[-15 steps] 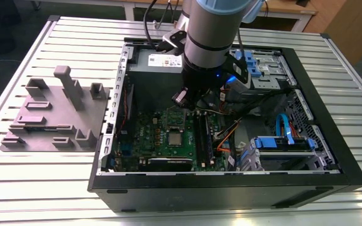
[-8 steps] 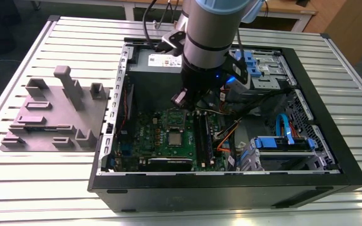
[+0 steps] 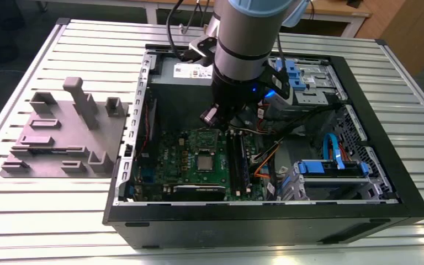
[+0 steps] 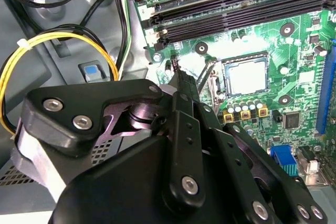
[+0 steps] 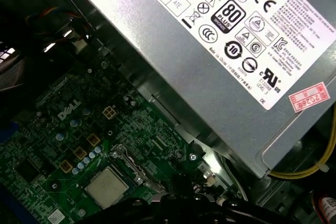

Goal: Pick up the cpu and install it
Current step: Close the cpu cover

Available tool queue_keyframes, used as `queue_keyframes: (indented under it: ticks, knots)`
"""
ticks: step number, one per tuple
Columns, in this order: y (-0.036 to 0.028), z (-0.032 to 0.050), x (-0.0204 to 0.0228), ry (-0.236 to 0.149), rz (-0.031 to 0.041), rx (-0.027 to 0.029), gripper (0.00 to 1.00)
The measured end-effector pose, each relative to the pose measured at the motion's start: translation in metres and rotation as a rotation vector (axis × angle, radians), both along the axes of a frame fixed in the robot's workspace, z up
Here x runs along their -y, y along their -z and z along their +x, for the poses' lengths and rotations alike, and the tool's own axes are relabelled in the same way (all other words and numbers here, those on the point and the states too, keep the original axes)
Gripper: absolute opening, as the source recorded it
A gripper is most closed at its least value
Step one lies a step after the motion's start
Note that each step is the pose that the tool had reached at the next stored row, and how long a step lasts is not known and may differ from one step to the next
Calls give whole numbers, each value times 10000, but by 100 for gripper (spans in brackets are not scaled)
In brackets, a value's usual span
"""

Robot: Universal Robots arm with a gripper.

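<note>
A: Where does the cpu (image 3: 207, 162) sit?

B: It lies flat in the socket on the green motherboard (image 3: 175, 160), inside the open computer case (image 3: 388, 165) that lies on its side on the slatted table (image 3: 20, 221). In the second wrist view the cpu (image 4: 247, 76) shows its silvery top inside the metal socket frame, with the black memory slots (image 4: 231, 9) beyond it.

A: And the hand?

B: The hand (image 3: 213, 117) hangs from the arm (image 3: 245, 44) just above the board, at about twelve o'clock from the cpu in the exterior view. In the second wrist view its black fingers (image 4: 181, 93) come together to a closed tip, with nothing between them.

A: What else is close by?

B: The grey power supply (image 5: 210, 51) with its white label stands over the board in the first wrist view, and the cpu (image 5: 107, 187) is below it. A grey stepped block (image 3: 68, 138) rests on the table at nine o'clock from the case.
</note>
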State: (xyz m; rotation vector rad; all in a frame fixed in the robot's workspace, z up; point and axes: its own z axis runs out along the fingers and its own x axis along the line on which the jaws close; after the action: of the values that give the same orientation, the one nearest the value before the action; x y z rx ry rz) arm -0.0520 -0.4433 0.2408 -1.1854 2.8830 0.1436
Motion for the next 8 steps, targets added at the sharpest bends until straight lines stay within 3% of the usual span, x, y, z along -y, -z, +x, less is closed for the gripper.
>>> queue_keyframes:
  ticks: [8]
  knots:
    - [-20, -6, -1, -92, 3, 1, 10]
